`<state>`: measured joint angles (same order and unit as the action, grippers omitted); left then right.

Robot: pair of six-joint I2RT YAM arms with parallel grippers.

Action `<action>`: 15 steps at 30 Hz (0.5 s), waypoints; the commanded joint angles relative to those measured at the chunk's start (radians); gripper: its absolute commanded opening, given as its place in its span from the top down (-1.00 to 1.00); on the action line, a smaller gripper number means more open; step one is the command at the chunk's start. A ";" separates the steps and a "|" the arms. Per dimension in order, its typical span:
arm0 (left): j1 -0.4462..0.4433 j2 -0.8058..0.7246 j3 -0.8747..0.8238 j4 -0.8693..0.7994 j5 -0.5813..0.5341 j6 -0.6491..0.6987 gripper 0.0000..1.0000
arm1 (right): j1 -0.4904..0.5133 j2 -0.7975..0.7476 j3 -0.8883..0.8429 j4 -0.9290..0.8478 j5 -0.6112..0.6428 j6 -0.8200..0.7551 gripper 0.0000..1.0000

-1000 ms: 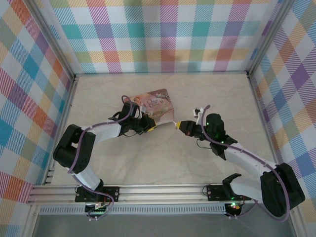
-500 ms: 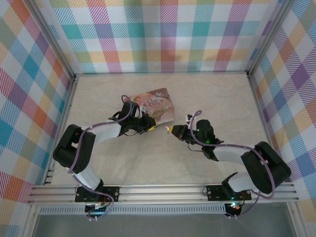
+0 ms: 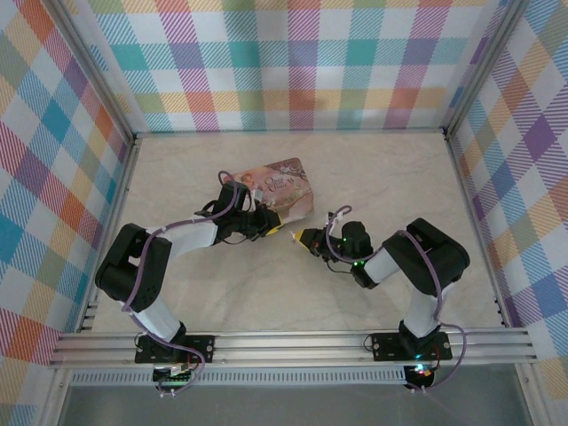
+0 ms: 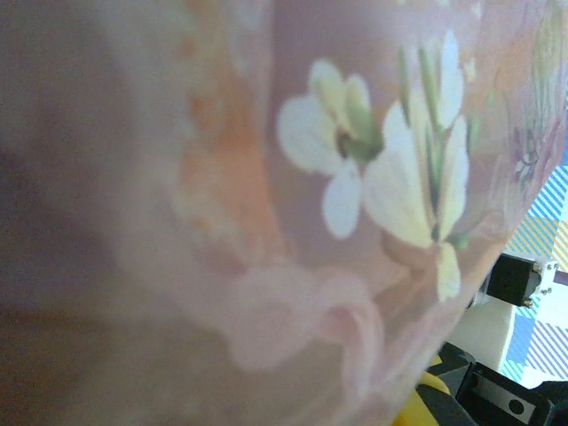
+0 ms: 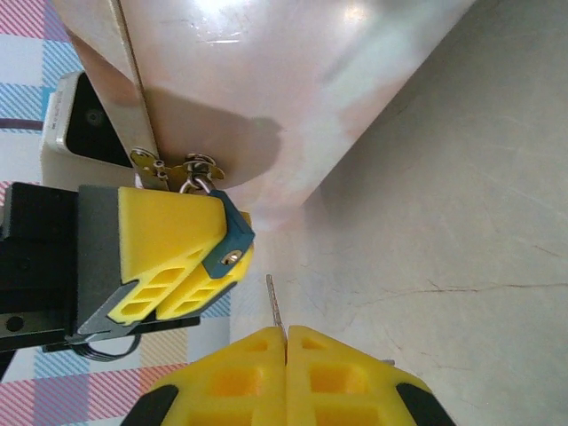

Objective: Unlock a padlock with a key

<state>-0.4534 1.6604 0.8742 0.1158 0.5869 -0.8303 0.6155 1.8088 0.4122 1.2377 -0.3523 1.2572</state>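
The key (image 5: 274,303) (pinched between the right fingers (image 5: 241,366)) points lengthwise toward the padlock (image 5: 230,238).

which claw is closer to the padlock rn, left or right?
Left. The left claw grips the padlock at the tin's hasp. The right claw, shut on the key, sits apart from it, key tip not touching the padlock.

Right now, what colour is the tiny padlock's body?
The padlock is teal blue, clearest in the right wrist view.
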 commanded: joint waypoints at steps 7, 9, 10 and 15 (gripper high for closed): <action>0.011 -0.002 -0.007 0.056 0.088 -0.065 1.00 | 0.027 0.050 0.039 0.163 -0.008 0.061 1.00; 0.012 -0.002 -0.010 0.059 0.087 -0.069 1.00 | 0.028 0.056 0.041 0.169 -0.012 0.067 1.00; 0.011 -0.002 -0.010 0.059 0.088 -0.068 1.00 | 0.029 0.059 0.042 0.169 -0.014 0.068 1.00; 0.012 -0.005 -0.015 0.067 0.088 -0.073 1.00 | 0.030 0.061 0.046 0.169 -0.013 0.074 1.00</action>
<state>-0.4534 1.6604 0.8726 0.1406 0.5877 -0.8558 0.6365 1.8561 0.4343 1.3464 -0.3531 1.3151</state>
